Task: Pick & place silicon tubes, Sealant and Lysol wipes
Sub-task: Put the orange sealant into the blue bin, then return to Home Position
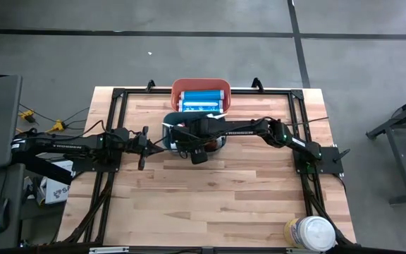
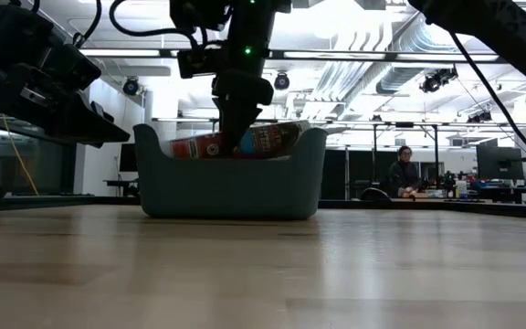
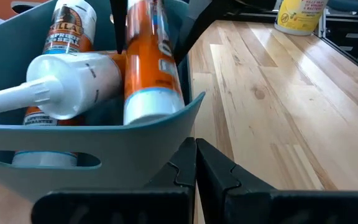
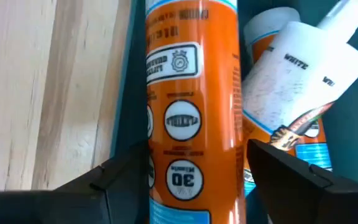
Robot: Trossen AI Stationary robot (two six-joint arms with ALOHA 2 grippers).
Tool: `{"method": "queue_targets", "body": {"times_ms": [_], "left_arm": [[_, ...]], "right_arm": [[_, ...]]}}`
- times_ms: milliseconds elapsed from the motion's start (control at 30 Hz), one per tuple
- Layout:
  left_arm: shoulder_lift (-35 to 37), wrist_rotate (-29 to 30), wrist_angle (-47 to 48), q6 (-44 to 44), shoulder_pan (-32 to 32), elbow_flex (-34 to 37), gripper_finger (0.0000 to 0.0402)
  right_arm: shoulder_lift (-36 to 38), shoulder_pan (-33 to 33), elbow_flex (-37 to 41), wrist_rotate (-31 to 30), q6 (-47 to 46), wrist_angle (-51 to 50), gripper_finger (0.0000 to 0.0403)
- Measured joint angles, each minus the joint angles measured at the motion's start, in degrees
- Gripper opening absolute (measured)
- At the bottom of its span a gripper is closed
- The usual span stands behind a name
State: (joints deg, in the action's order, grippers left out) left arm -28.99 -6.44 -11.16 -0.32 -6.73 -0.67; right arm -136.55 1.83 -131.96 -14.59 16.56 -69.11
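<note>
A grey-blue bin [image 1: 166,122] stands mid-table and holds several orange-and-white sealant tubes [image 3: 67,31]. One of them is a white-ended tube with a long nozzle [image 3: 73,78]. My right gripper [image 4: 194,180] reaches down into the bin [image 2: 231,187] and is part open around an orange sealant tube [image 4: 191,93]. My left gripper [image 3: 196,165] is shut and empty, just outside the bin's left wall [image 3: 104,143]. The Lysol wipes canister [image 1: 309,233] stands upright on the table's near right corner. It also shows far off in the left wrist view [image 3: 300,15]. My right gripper has the orange tube's round body [image 4: 166,162] between its two fingers, which lie across the tube and come from above. The tube is tilted, its white end [image 3: 151,106] leaning at the bin's rim, over the other tubes. My left gripper's tips are at the bin's wall; I cannot tell whether they touch it.
A red bin [image 1: 200,85] with blue cartridges [image 1: 203,99] stands at the table's far edge, just behind the grey-blue bin. Bare wood lies toward the near edge. A person [image 2: 405,169] sits far off in the room.
</note>
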Motion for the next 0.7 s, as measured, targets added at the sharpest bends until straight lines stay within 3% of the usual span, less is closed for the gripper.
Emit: {"method": "queue_targets", "body": {"times_ms": [333,700], "left_arm": [[0.0,0.0,0.3,0.0,0.0,0.0,0.0],[0.0,0.0,1.1,0.0,0.0,0.0,0.0]], "right_arm": [[0.5,0.0,0.0,-2.0,-0.1,-0.2,0.0315],[2.4,-1.4,0.0,-3.6,0.3,0.4,0.0334]]}}
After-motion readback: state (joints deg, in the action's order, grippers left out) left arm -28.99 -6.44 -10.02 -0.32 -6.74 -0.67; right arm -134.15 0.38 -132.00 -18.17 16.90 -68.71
